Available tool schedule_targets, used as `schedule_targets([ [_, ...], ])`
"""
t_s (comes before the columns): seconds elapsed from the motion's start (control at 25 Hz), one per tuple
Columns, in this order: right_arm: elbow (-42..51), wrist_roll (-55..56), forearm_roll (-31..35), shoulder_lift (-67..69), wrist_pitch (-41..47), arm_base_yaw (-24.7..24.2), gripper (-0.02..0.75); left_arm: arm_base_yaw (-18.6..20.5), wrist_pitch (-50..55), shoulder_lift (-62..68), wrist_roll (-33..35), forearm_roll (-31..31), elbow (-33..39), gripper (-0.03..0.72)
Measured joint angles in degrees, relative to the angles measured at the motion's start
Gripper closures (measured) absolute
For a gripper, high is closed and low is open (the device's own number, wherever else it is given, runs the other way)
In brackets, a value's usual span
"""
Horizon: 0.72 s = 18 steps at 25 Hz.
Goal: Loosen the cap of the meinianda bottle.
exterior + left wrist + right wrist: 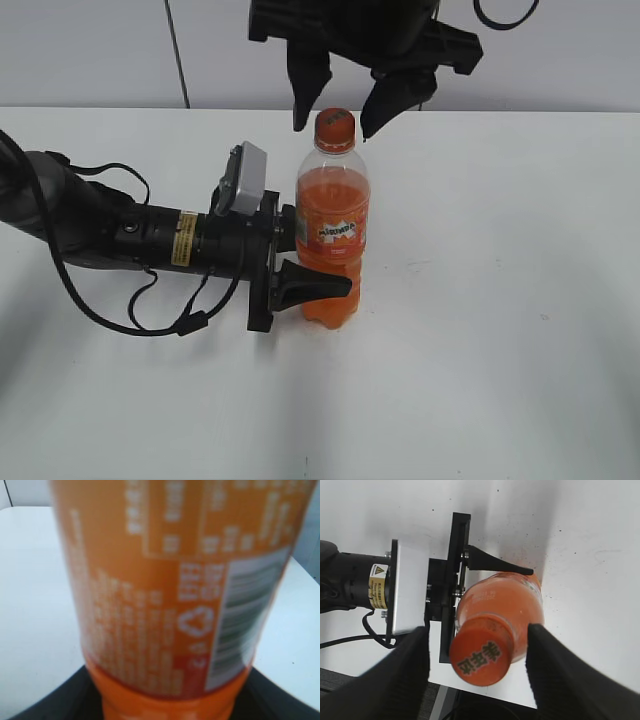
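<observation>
The meinianda bottle stands upright on the white table, full of orange liquid, with its orange label facing me. Its orange cap with dark print is on the neck. My left gripper lies sideways and is shut on the lower body of the bottle; the label fills the left wrist view. My right gripper hangs open just above the cap, one finger on each side, not touching it. The right wrist view looks down on the cap between the two dark fingers.
The white table spreads around the bottle. The left arm's body and cables lie on the table to the bottle's left. A pale wall stands behind. The table's near edge shows in the right wrist view.
</observation>
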Motion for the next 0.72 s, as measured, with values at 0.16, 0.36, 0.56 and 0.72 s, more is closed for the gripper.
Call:
schedule_targets([
  [0.16, 0.0, 0.0, 0.0, 0.0, 0.0, 0.0, 0.294, 0.0, 0.0, 0.0, 0.0, 0.0, 0.0, 0.293],
  [0.36, 0.0, 0.0, 0.2, 0.3, 0.0, 0.0, 0.297, 0.0, 0.0, 0.0, 0.0, 0.0, 0.0, 0.293],
  [0.56, 0.0, 0.0, 0.8, 1.0, 0.0, 0.0, 0.316, 0.0, 0.0, 0.0, 0.0, 0.0, 0.0, 0.293],
  [0.72, 0.0, 0.0, 0.8, 1.0, 0.0, 0.0, 0.359, 0.0, 0.0, 0.0, 0.0, 0.0, 0.0, 0.293],
])
